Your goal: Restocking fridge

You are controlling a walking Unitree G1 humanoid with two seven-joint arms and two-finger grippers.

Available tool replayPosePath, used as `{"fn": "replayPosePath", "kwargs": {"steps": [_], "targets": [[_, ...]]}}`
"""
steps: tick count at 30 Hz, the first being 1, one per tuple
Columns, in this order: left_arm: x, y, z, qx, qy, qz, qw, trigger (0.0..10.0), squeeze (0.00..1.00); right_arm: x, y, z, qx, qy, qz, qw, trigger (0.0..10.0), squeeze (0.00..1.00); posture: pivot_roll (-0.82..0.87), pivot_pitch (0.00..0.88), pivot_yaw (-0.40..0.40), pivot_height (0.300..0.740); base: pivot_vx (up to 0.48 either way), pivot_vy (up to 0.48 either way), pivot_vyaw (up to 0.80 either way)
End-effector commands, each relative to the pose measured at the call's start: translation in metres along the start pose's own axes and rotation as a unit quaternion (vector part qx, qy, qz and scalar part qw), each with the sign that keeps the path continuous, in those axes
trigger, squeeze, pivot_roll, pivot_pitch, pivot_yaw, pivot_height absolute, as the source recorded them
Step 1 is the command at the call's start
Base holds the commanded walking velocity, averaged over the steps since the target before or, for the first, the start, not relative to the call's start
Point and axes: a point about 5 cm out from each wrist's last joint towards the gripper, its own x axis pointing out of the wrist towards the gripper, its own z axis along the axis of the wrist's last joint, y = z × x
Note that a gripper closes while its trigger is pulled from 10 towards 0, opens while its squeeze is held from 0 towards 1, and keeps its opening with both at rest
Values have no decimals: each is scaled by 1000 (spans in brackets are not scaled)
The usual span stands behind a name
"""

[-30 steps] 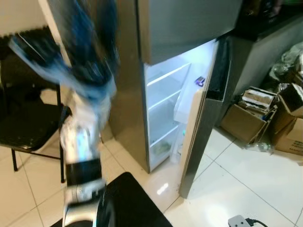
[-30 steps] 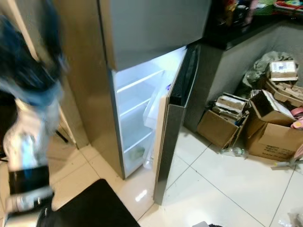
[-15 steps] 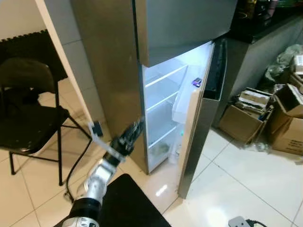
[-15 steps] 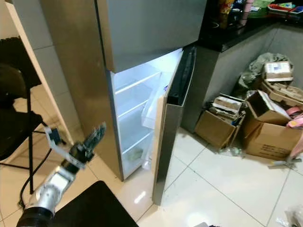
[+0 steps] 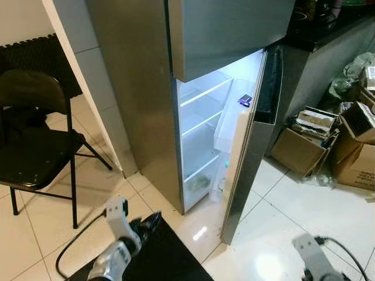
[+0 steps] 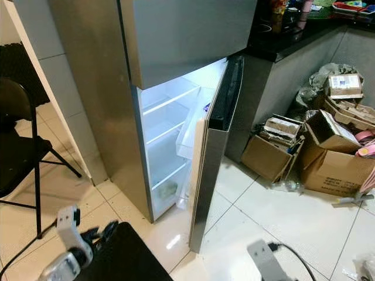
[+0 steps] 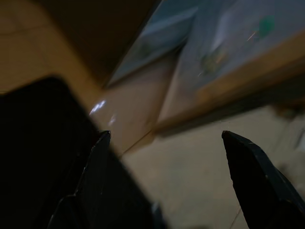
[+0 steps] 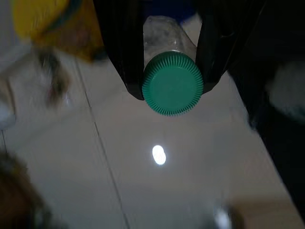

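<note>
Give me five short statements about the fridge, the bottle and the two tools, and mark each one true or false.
1. The lower door of the fridge stands open. True.
2. The right tool is shut on a bottle with a red cap. False: the cap is green.
3. The left tool is open and holds nothing. True.
4. The fridge shelves are packed full. False: the lit shelves look almost bare, with just a small item near the bottom.
5. Cardboard boxes sit on the floor to the right of the fridge. True.
</note>
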Motion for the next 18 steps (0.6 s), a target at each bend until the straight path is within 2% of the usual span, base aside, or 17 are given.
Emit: {"fn": "replayPosePath", "kwargs": {"steps": [1,5,6,7,8,9,10,11,12,14,15,17,18], "targets": [[-11,11,-17,20,38,34,998,10000,0,4,6,27,4,-60,48,997,10000,0,-66,0,-13,740,0,0,0],[-21,14,-43,22,87,58,994,10000,0,7,24,60,14,-126,144,982,10000,0,-62,0,-13,740,0,0,0],[-24,15,-49,22,98,65,993,10000,0,6,29,71,23,-145,176,973,10000,0,-62,0,-12,740,0,0,0],[-24,15,-49,22,98,65,993,10000,0,6,29,71,23,-145,176,973,10000,0,-62,0,-12,740,0,0,0],[-28,17,-57,23,115,75,990,10000,0,5,39,91,35,-183,233,954,10000,0,-60,0,-14,740,0,0,0],[-30,17,-60,26,122,77,989,10000,0,4,43,100,41,-198,258,945,10000,0,-60,0,-14,740,0,0,0],[-30,17,-60,26,122,77,989,10000,0,4,43,100,41,-198,258,945,10000,0,-60,0,-14,740,0,0,0],[-31,17,-62,26,125,78,989,10000,0,2,46,107,43,-211,279,936,10000,0,-60,0,-14,740,0,0,0],[-31,17,-62,26,125,78,989,10000,0,2,46,107,43,-211,279,936,10000,0,-60,0,-14,740,0,0,0],[-34,18,-67,30,136,81,987,10000,0,-1,50,127,45,-250,310,916,10000,0,-59,0,-14,740,0,0,0],[-36,18,-70,31,140,83,986,10000,0,-3,48,140,47,-274,304,911,10000,0,-58,0,-16,740,0,0,0],[-37,18,-71,32,143,84,986,10000,0,-4,47,148,48,-289,297,909,10000,0,-58,0,-16,740,0,0,0],[-37,18,-72,33,144,85,985,10000,0,-5,41,160,54,-311,276,908,10000,0,-56,0,-18,740,0,0,0]]}}
